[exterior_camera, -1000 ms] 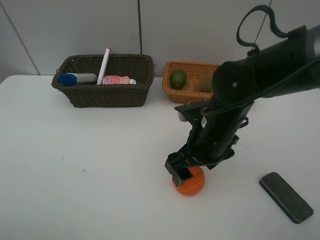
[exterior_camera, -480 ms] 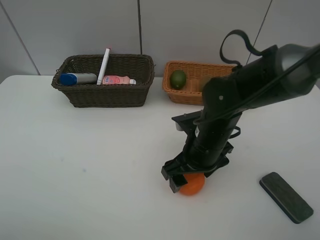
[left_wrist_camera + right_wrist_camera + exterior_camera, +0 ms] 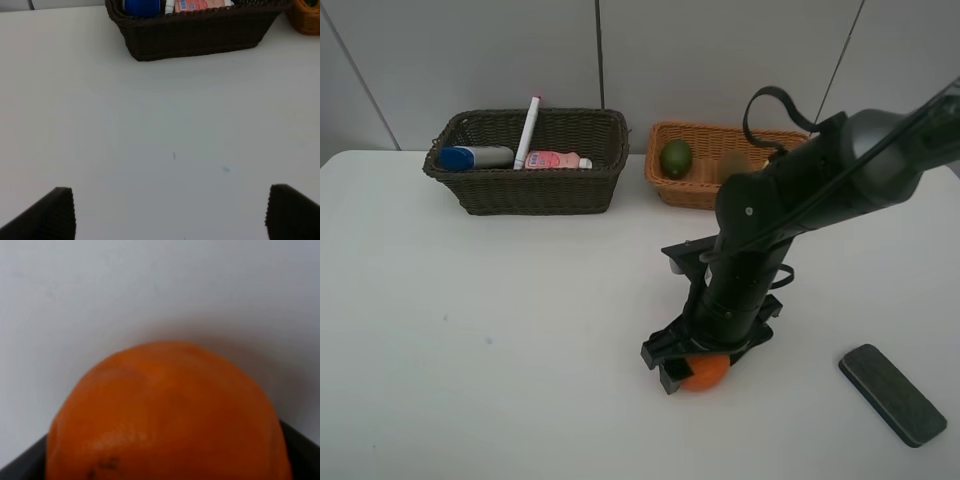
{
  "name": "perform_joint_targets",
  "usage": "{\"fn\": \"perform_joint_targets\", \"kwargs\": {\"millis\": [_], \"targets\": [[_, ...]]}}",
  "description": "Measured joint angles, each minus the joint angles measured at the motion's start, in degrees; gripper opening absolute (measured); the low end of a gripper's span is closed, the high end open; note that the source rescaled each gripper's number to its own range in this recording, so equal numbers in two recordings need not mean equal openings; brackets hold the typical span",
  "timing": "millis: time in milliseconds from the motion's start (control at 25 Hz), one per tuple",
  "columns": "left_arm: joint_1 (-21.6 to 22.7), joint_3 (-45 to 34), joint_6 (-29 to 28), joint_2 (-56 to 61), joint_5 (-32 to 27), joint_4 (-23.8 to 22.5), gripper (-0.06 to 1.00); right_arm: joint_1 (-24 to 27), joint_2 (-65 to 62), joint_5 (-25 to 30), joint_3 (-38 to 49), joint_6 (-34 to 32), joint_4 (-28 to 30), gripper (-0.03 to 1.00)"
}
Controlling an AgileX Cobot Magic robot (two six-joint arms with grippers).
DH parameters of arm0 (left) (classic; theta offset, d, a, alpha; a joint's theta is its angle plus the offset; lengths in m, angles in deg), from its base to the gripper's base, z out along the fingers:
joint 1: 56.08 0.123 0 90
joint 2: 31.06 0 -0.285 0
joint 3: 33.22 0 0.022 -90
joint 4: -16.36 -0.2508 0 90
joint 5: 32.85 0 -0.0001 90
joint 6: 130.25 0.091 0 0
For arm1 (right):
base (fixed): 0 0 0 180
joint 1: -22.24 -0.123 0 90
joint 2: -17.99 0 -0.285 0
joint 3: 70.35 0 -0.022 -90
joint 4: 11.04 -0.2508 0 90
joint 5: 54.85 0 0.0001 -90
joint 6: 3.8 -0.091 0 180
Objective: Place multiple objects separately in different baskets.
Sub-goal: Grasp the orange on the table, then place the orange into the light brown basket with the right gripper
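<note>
right gripper (image 3: pixel 692 366) straddles orange (image 3: pixel 706 373), eraser block (image 3: pixel 892 393) well apart.

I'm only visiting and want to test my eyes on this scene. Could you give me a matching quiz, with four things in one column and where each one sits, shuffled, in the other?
Things:
1. orange
2. green lime
3. white marker
4. eraser block

Places:
A. in the dark brown basket
B. lying alone on the table
C. on the table, with the right gripper down around it
D. in the light tan basket

Pairs: 1-C, 2-D, 3-A, 4-B
</note>
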Motion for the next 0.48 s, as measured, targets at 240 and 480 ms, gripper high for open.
{"fn": "perform_joint_targets", "kwargs": {"millis": [240, 480], "targets": [[0.00, 0.00, 0.00, 0.00, 0.00, 0.00, 1.00, 0.00, -0.29, 4.09, -1.84, 0.00, 1.67, 0.58], [0.00, 0.00, 0.00, 0.00, 0.00, 0.00, 1.00, 2.68, -6.75, 12.40, -13.60, 0.00, 7.94, 0.58]]}}
